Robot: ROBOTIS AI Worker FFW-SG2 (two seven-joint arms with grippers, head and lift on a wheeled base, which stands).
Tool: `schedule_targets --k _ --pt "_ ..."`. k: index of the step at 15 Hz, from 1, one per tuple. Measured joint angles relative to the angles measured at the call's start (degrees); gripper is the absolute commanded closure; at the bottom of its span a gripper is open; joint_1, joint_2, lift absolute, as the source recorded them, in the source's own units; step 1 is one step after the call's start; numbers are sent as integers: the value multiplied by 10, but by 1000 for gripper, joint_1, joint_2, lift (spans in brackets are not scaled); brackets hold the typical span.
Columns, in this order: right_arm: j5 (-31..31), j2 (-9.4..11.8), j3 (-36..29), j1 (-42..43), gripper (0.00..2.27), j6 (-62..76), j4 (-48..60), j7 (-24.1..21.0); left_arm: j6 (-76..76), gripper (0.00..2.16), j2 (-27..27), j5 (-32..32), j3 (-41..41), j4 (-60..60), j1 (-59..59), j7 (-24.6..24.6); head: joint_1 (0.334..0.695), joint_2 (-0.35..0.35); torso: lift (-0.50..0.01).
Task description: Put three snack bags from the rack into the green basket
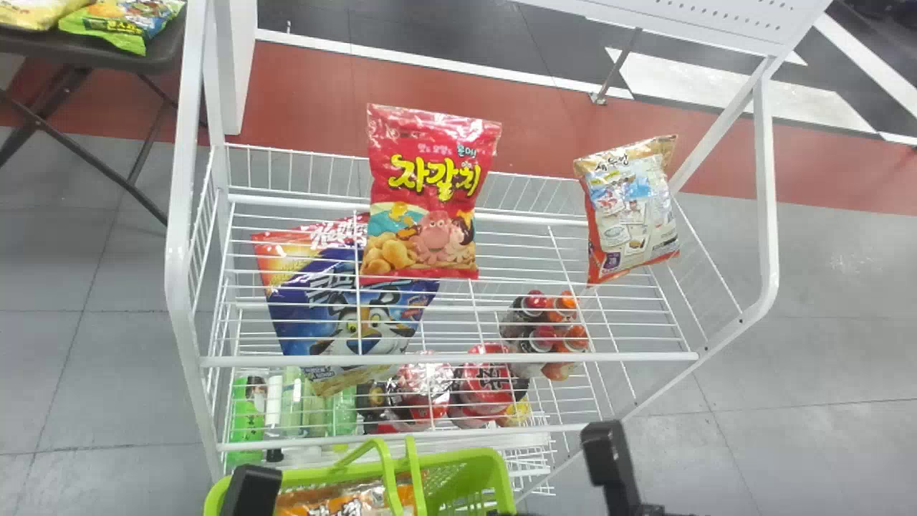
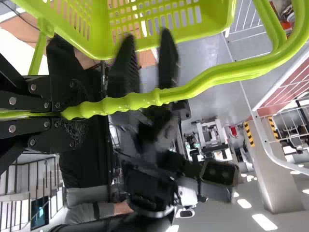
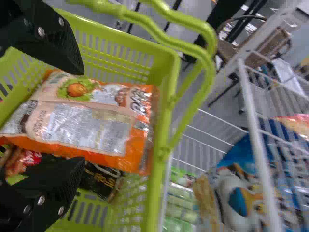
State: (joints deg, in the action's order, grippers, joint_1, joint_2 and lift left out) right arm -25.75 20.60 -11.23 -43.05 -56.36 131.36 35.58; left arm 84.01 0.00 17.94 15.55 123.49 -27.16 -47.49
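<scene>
The green basket (image 1: pixel 469 466) is at the bottom of the head view, left of the middle. The left fingers (image 2: pixel 38 95) are closed tight on its green handle (image 1: pixel 389 469). The right fingers (image 1: pixel 605 459) are wide open, with a black tip at the bottom of the head view, to the right of the basket.

An orange bag (image 1: pixel 344 498) lies in the basket, at the bottom of the head view. In the right wrist view it lies past the tips of the right fingers, in line with the gap. They do not grip it. A small black pack (image 3: pixel 99 182) with gold on it is partly under the orange bag.

The white rack (image 1: pixel 444 358) is big and takes up the middle of the head view. On it, a red bag (image 1: pixel 430 186) stands up in the upper middle. A tan bag (image 1: pixel 630 208) leans a bit in the upper right. Both are well apart from the right fingers. A blue bag (image 1: pixel 344 308) with a tiger on it is left of the middle, behind the wires, and small bottles (image 1: pixel 544 337) are low on the rack. Some more bags (image 1: pixel 118 21) lie on a dark surface (image 1: pixel 147 61) in the upper left.
</scene>
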Motion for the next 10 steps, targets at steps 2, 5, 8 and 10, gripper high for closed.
schedule_targets --k 2,5,8,10 --pt "4 -18 -41 6 83 59 13 -23 0 1335 0 0 1 0 -1 -1 695 -350 0" --pt "24 -31 -72 44 93 182 -2 -84 0 1335 0 -4 7 0 -1 -1 695 -350 0" --pt "37 -33 -74 112 97 354 -79 -152 1 1335 0 -9 15 0 -1 -1 695 -350 0" --pt "44 -33 -73 160 97 381 -128 -179 1 1335 0 -10 16 0 -2 -1 695 -350 0"
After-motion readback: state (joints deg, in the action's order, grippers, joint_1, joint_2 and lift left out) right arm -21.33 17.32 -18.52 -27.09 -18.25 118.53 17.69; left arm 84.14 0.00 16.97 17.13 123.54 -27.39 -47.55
